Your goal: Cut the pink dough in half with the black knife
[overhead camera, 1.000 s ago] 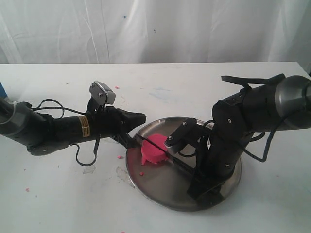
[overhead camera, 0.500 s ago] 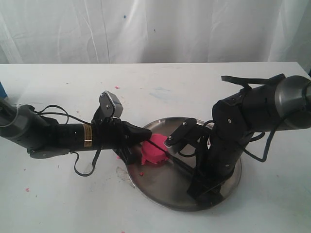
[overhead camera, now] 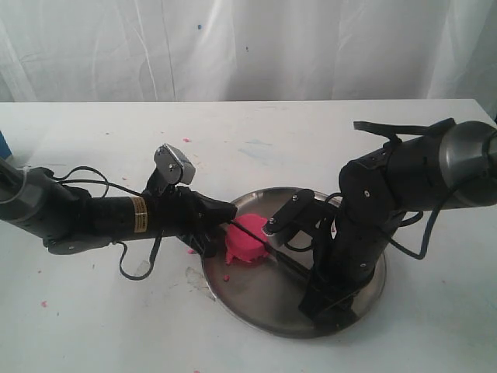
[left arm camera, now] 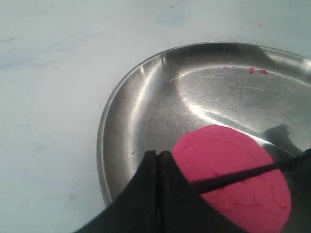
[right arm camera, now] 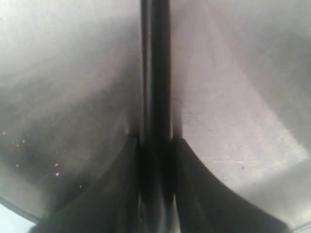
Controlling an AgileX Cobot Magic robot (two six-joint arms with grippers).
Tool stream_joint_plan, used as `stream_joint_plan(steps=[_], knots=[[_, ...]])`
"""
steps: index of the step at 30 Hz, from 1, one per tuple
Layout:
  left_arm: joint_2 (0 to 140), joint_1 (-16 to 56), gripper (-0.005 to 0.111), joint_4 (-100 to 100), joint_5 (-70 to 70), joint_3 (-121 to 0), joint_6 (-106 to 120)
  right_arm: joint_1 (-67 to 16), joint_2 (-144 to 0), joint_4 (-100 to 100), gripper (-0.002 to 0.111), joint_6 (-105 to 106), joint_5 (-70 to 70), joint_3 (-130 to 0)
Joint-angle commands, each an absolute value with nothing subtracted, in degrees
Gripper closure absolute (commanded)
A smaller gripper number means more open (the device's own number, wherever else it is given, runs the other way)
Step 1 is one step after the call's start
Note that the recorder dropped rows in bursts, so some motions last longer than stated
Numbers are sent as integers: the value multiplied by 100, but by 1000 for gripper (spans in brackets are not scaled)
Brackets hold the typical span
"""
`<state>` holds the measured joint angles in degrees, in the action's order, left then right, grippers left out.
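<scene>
White sheeting hangs across the top of my exterior view, and below it the white table point(overhead camera: 256, 132) is speckled with small pink crumbs point(overhead camera: 191, 252). Just right of centre, low in the frame, I see the steel plate point(overhead camera: 256, 299), and the pink dough point(overhead camera: 247, 241) sits as one round lump on its left part, close to the rim. My left gripper point(overhead camera: 224, 211) reaches in from the left edge of the frame, and its tip is over the plate's left rim, right beside the dough. On the left wrist camera its fingers point(left arm camera: 150, 194) are pressed together with nothing between them, and the dough point(left arm camera: 233, 182) lies just past them with the black knife point(left arm camera: 243, 174) lying as a thin dark line across its top. My right gripper point(overhead camera: 324, 299) stands over the plate's right side, pinching the knife's handle; on the right wrist camera the knife point(right arm camera: 155, 97) runs straight out between the fingers point(right arm camera: 121, 194) over bare steel point(right arm camera: 243, 97). From the exterior, the blade point(overhead camera: 268, 250) slants up and left to the dough.
</scene>
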<state>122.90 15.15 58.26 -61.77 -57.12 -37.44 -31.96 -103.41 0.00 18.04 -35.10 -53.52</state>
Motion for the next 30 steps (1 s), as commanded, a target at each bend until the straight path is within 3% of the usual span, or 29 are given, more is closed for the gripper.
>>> stream_joint_plan(steps=[1,12,17,22,24,27,30], knots=[[12338,1526,107,5937,-5537,-5656,-3746,-3192,-10357,37,108,1777,-3526,-5353],[12309,1511,107,5752,-5766,-5677,-3725,-3192,-10357,37,108,1777,-3526,-5353],[11637,1032,107,5351,-6865,-5677,-3090,-3192,-10357,37,108,1777,-3526,-5353],[10593,272,107,5363,-6715,-5455,-3299,-3192,-10357,50,108,1777,-3559,-5353],[9903,-182,107,5313,-5924,-5167,-3299,-3192,-10357,50,108,1777,-3559,-5353],[8499,-807,107,5098,-3138,-4448,-3299,-3192,-10357,50,108,1777,-3571,-5353],[7511,-1025,107,3923,-2105,-3646,-3287,-3192,-10357,39,108,1777,-3583,-5353]])
